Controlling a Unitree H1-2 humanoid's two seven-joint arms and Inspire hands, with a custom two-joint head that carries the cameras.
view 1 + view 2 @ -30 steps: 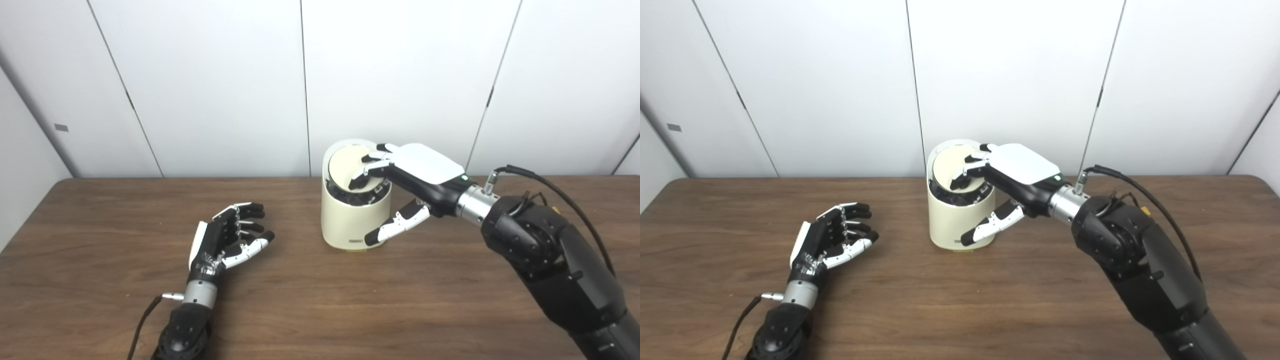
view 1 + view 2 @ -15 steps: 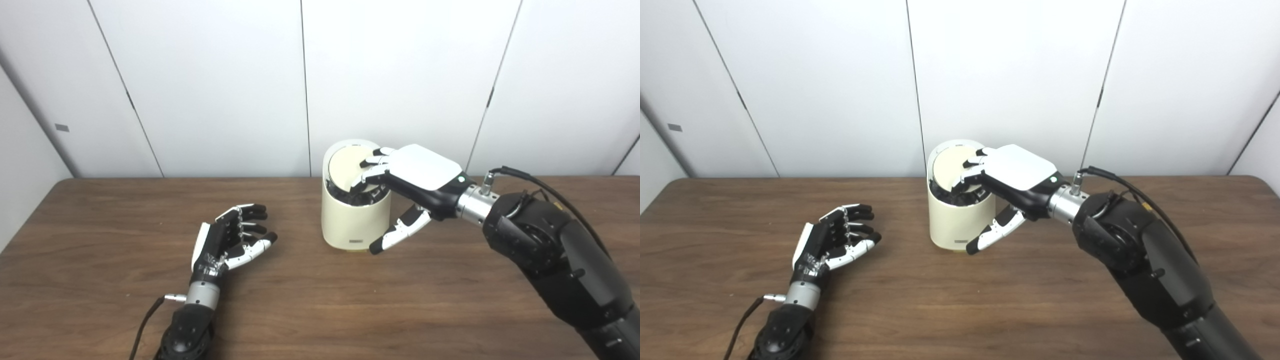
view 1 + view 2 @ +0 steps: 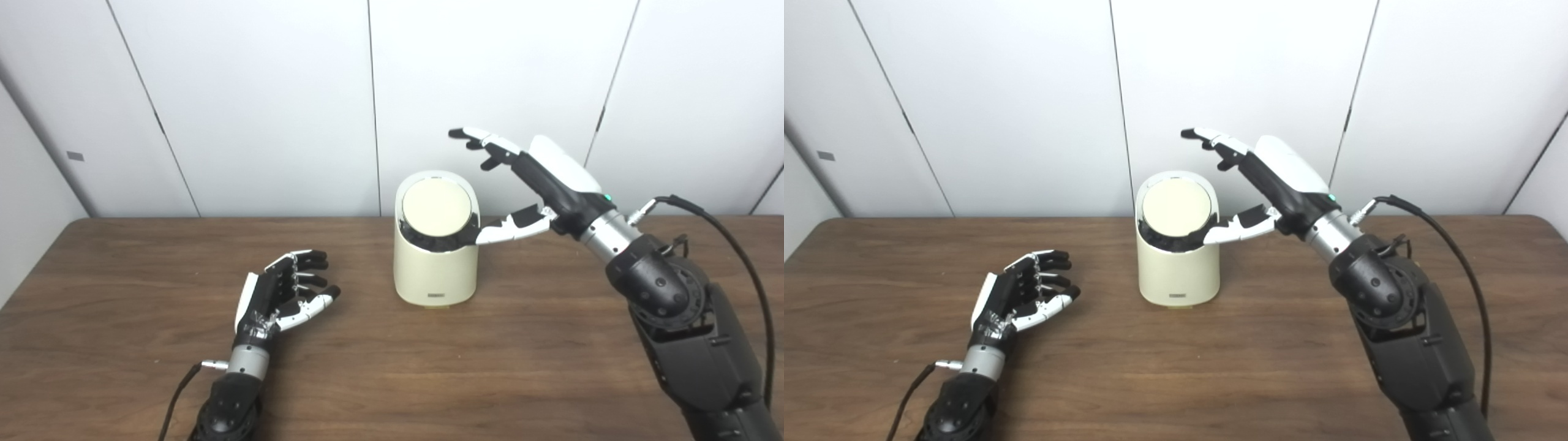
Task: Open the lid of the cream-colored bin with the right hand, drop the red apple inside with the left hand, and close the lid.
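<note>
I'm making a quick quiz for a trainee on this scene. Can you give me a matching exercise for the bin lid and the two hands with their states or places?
Things:
1. lid
2. left hand
3. right hand

States:
A. raised above and right of the bin, fingers spread, empty
B. lying flat across the bin's top
C. low over the table, palm facing inward, empty

Pairs: 1-B, 2-C, 3-A

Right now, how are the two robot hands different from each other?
The right robot hand is raised in the air beside the cream-colored bin, while the left robot hand lies low on the table, well apart from the bin. The right one's fingers are spread wide, with its thumb near the bin's rim; the left one's fingers curl loosely, palm facing inward. Both are open, hold nothing, and look black and white.
</note>
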